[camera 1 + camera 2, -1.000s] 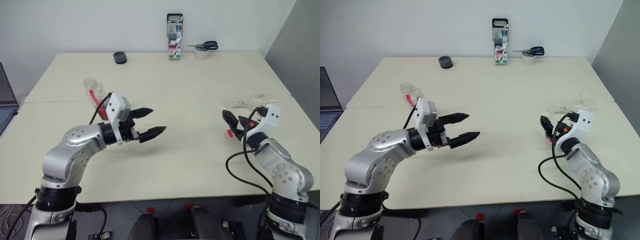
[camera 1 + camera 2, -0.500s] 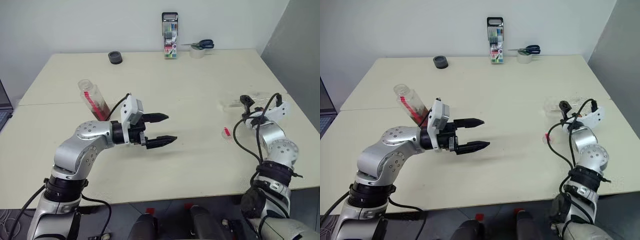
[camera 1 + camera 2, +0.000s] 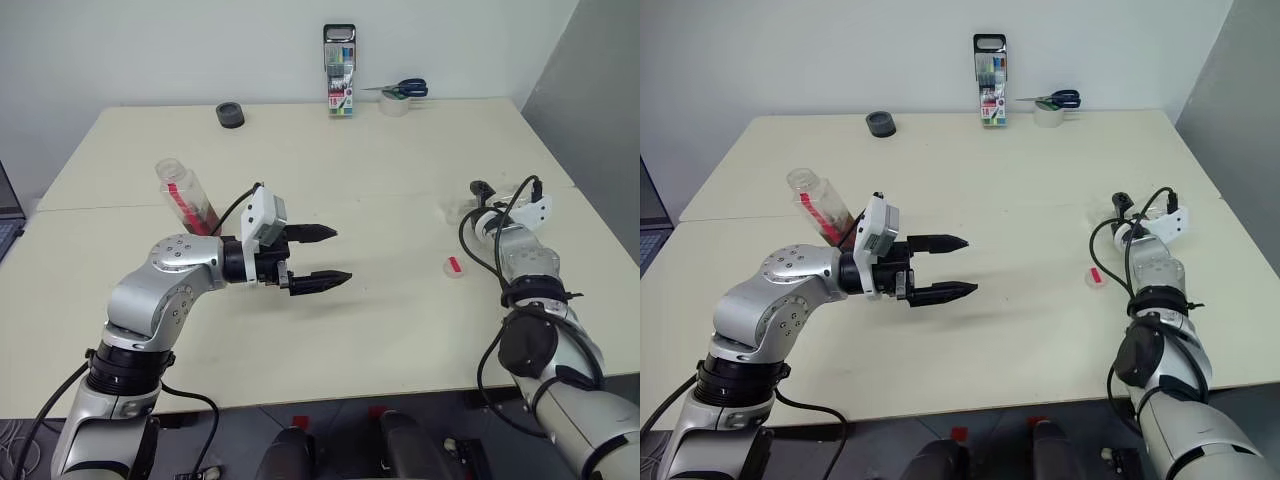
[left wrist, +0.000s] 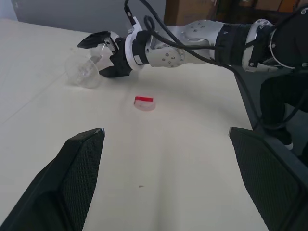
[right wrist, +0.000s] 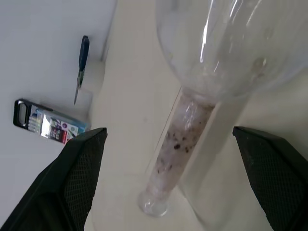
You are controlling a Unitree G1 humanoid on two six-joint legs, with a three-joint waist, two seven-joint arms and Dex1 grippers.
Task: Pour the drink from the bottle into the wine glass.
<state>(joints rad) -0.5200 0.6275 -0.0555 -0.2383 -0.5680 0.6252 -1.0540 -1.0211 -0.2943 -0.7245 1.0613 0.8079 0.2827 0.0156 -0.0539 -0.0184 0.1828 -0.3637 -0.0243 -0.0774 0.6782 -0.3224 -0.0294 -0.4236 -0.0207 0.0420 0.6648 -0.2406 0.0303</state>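
Observation:
The bottle (image 3: 183, 192) stands uncapped on the left of the table, with the reddish-brown drink (image 3: 205, 215) low inside it. Its red-and-white cap (image 3: 453, 266) lies on the table at the right. My left gripper (image 3: 340, 255) hovers open and empty to the right of the bottle, pointing toward the middle of the table. The clear wine glass (image 4: 82, 72) lies on its side near the table's right edge. My right gripper (image 4: 90, 60) is open there, one finger on each side of the glass (image 5: 226, 43); its stem runs on to the foot (image 5: 154, 207).
At the back stand a pen case (image 3: 340, 72), scissors on a tape roll (image 3: 405, 92) and a small black round object (image 3: 230, 115). A laptop edge (image 3: 5, 205) shows at far left. The table's right edge is close to the glass.
My right arm has stretched forward and rolled, bringing its open fingers up to the lying glass. The left gripper has moved and turned a little. The camera shifted a little.

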